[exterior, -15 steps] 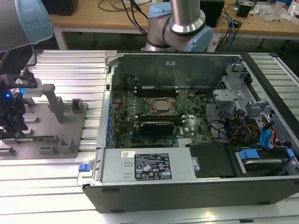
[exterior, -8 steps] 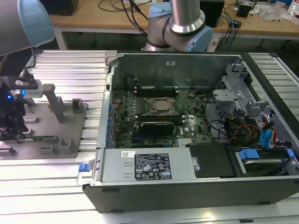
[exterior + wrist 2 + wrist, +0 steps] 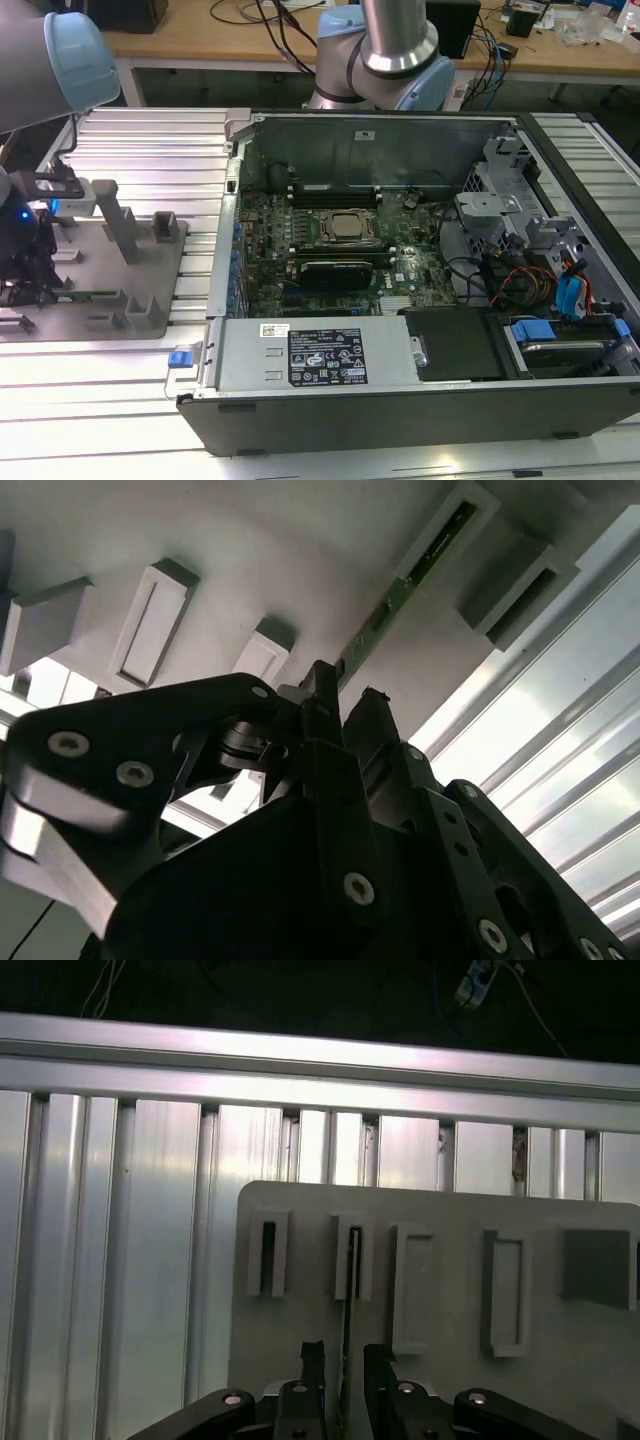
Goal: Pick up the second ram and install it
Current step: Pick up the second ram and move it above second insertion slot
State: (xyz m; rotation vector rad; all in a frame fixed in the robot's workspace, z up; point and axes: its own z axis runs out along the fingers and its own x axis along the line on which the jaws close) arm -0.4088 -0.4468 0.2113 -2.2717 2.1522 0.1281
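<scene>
Straddling the second ram (image 3: 347, 1320), the hand (image 3: 344, 1350) stands released, fingers (image 3: 312, 1360) either side.

slotted aluminium table (image 3: 100, 400) carries grey fixture plate (image 3: 100, 265), open computer case (image 3: 450, 410)

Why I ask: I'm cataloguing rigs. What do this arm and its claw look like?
The arm has grey and silver tubular segments with light-blue joint caps. The claw is black: two slim fingers on linked plates fastened with silver screws. A blue light glows near the wrist in the exterior view.

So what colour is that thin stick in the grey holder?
Green stick, clearest in second wrist view.
</scene>
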